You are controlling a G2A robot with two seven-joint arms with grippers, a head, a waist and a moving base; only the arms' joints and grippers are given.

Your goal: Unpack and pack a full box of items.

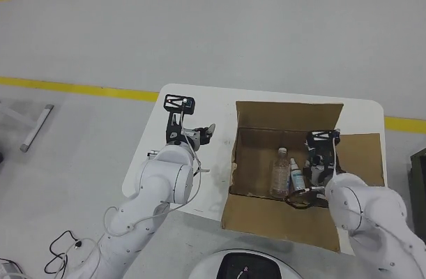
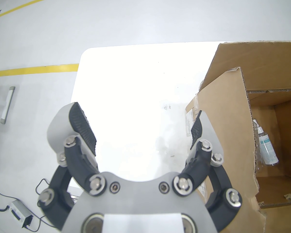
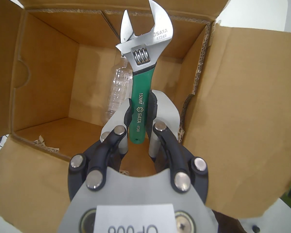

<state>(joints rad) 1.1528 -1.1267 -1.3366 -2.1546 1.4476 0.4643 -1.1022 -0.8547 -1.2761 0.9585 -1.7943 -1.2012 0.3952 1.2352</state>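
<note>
Our right claw (image 3: 142, 101) is clamped on the green handle of a wrench (image 3: 141, 56), both pads pressed flat against the grip and the steel head pointing straight away from the wrist, its own jaws partly open. In the top view this claw sits right of centre in the frame, over the right-hand part of the open box (image 1: 289, 115). We cannot tell whether the wrench touches the cardboard.

On the box floor, just left of the claw in the top view, lie two bottles side by side: a clear bottle (image 1: 279, 171) and, touching or nearly touching it, a small bottle (image 1: 297, 176) with a blue-green label. The box flaps are folded outward on all sides.

Our left claw (image 2: 138, 117) is spread wide with nothing between its ribbed pads. In the top view it hangs over the white table (image 1: 216, 167), left of centre in the frame and just beside the box's left outer wall. One finger is close to that wall; we cannot tell whether they touch.

A yellow line (image 1: 73, 88) crosses the grey floor at the upper left of the top view.
</note>
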